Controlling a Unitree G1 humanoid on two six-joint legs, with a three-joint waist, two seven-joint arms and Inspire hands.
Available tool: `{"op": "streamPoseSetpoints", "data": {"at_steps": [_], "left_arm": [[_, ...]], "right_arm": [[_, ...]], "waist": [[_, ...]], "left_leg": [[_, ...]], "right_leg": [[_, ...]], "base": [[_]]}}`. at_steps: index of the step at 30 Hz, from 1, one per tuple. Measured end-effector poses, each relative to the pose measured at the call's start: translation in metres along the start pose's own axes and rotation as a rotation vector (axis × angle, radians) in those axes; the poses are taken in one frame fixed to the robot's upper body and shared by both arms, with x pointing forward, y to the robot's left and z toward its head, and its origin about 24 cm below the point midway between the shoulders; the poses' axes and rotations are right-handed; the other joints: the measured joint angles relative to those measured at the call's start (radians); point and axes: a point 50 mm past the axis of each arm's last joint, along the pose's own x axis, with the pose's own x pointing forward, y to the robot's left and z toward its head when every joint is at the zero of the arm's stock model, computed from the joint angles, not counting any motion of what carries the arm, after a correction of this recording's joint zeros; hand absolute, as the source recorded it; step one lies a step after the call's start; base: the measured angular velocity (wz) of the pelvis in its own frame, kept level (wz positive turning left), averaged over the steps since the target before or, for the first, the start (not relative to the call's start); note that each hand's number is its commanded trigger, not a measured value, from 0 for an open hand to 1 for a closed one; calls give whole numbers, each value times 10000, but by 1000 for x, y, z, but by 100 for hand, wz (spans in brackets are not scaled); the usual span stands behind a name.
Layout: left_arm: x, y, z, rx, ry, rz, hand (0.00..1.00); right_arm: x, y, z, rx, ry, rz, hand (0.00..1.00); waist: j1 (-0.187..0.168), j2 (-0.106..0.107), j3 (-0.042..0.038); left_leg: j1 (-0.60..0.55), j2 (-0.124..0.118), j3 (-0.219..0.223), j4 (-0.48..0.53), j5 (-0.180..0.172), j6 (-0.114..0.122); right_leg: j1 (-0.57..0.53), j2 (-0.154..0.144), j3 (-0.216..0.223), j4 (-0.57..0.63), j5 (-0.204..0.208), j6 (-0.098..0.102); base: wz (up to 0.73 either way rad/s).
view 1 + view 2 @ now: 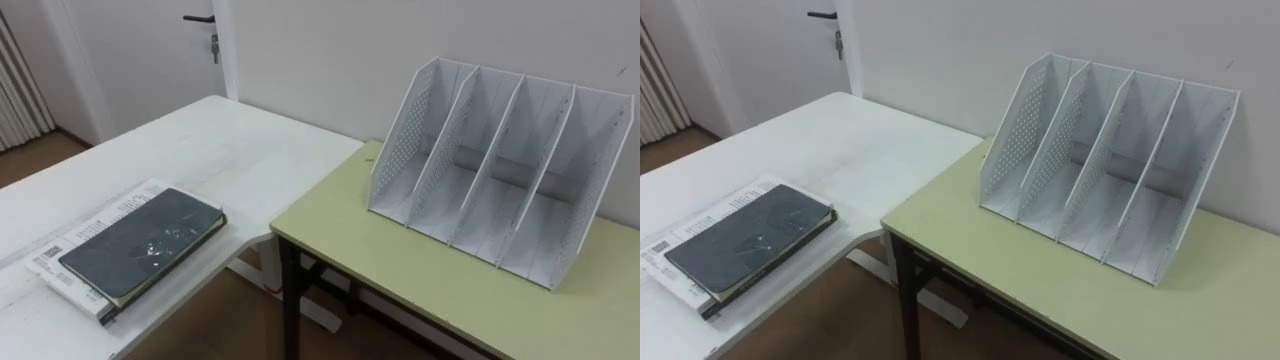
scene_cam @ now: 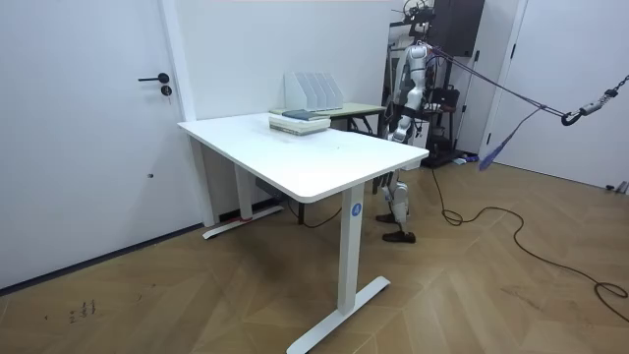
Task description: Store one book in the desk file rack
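A dark-covered book (image 1: 143, 244) lies flat on a white printed book (image 1: 62, 263) near the corner of the white table (image 1: 230, 150), to my left. The white four-slot file rack (image 1: 497, 176) stands on the green desk (image 1: 400, 270) to my right, its open slots facing me with nothing in them. In the room view I stand beside the green desk (image 2: 356, 108), at the room view's right, with the rack (image 2: 314, 91) and the books (image 2: 299, 121) before me. My left hand (image 2: 394, 125) and right hand (image 2: 417, 102) hang by my body there, small and far off.
The white table and the green desk meet at a corner with a gap of floor (image 1: 250, 310) between them. A wall and a door (image 1: 150, 50) stand behind the tables. Dark equipment (image 2: 454, 59) stands behind me in the room view.
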Motion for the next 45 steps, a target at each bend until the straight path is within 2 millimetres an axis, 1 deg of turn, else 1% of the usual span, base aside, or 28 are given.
{"op": "streamPoseSetpoints", "data": {"at_steps": [11, 17, 18, 21, 25, 27, 28, 31, 32, 33, 34, 36, 37, 39, 41, 44, 45], "left_arm": [[0, 1, 1, 65, -34, -83, 0], [1, 0, 8, 630, -250, -103, 0], [1, 0, 11, 964, -369, -97, 0], [0, -1, 26, 2081, -1064, -51, 0], [-2, -6, 46, 3549, -1977, 5, 0], [-7, -13, 63, 4573, -2865, 21, 0], [-8, -15, 68, 4823, -3109, 28, 0], [-25, -31, 108, 6306, -5179, 172, 0], [-27, -34, 113, 6493, -5493, 191, 0], [-32, -39, 123, 6968, -6033, 240, 0], [-33, -42, 127, 7306, -6231, 268, 0], [-40, -53, 137, 8705, -6888, 324, 0], [-42, -56, 138, 9063, -7098, 317, 0], [-53, -68, 147, 10067, -7949, 392, 0], [-62, -74, 154, 10559, -8576, 530, 0], [-74, -79, 162, 11123, -9366, 738, 0], [-81, -82, 166, 11332, -9817, 833, 0]], "right_arm": [[0, 0, 1, -22, -40, -17, 0], [0, -1, 5, -66, -293, -40, 0], [0, -1, 5, -108, -332, -41, 0], [0, 0, 8, -354, -481, -38, 0], [-1, -3, 15, -443, -717, -109, 0], [-1, -4, 19, -492, -936, -125, 0], [-2, -4, 20, -518, -1009, -134, 0], [-3, -7, 27, -550, -1303, -320, 0], [-3, -7, 29, -560, -1343, -365, 0], [-3, -8, 30, -599, -1415, -453, 0], [-3, -8, 31, -685, -1438, -503, 0], [-3, -8, 33, -1077, -1457, -594, 0], [-3, -8, 32, -1117, -1446, -592, 0], [-3, -8, 33, -1164, -1444, -571, 0], [-3, -8, 33, -1199, -1438, -550, 0], [-3, -8, 34, -1223, -1469, -569, 0], [-4, -9, 34, -1220, -1485, -584, 0]], "waist": [[-1, -8, -1], [-22, -19, 1], [-24, -19, 2], [-23, -45, 16], [-85, -55, 22], [-129, -63, 38], [-146, -61, 37], [-321, -75, 54], [-361, -76, 53], [-470, -83, 52], [-521, -87, 50], [-680, -90, 56], [-733, -95, 58], [-826, -92, 109], [-850, -99, 126], [-863, -90, 118], [-864, -86, 123]], "left_leg": [[-34, -3, 7, -2, 0, 0], [-39, -6, 0, 13, 0, 0], [-57, -6, 8, 19, 0, 0], [-154, -10, -45, 54, 1, 1], [-170, -9, -8, 69, 1, 0], [-183, -11, -6, 83, 1, 0], [-181, -13, -13, 88, 1, 0], [-185, -23, 1, 115, 10, 7], [-185, -23, 15, 118, 11, 8], [-178, -24, 21, 124, 11, 9], [-178, -24, 39, 126, 12, 9], [-173, -22, 97, 127, 12, 9], [-173, -22, 103, 126, 13, 9], [-177, -24, 143, 125, 12, 9], [-176, -21, 166, 125, 13, 8], [-186, -13, 242, 125, 13, 7], [-220, -13, 242, 123, 14, 7]], "right_leg": [[-59, -2, 11, 10, 0, 0], [-63, -13, 8, 15, 0, 0], [-74, -13, 3, 15, 0, 0], [-129, -14, -7, 15, -1, 2], [-132, -7, -4, 5, -2, 3], [-130, -11, -12, -2, -2, 4], [-122, -13, -12, -6, -2, 4], [-112, -19, -16, 12, -7, 11], [-108, -19, -20, 17, -9, 14], [-105, -15, -18, 26, -15, 18], [-110, -12, -13, 29, -18, 20], [-114, -2, 14, 18, -17, 21], [-111, -3, 15, 14, -17, 22], [-127, 1, 33, 7, -15, 24], [-151, -3, 64, 6, -15, 23], [-234, 4, 171, 24, -12, 20], [-282, 7, 184, 20, -5, 23]], "base": [[0], [0], [0], [3], [1], [0], [0], [0], [0], [0], [0], [-3], [0], [0], [-7], [-11], [0]]}}
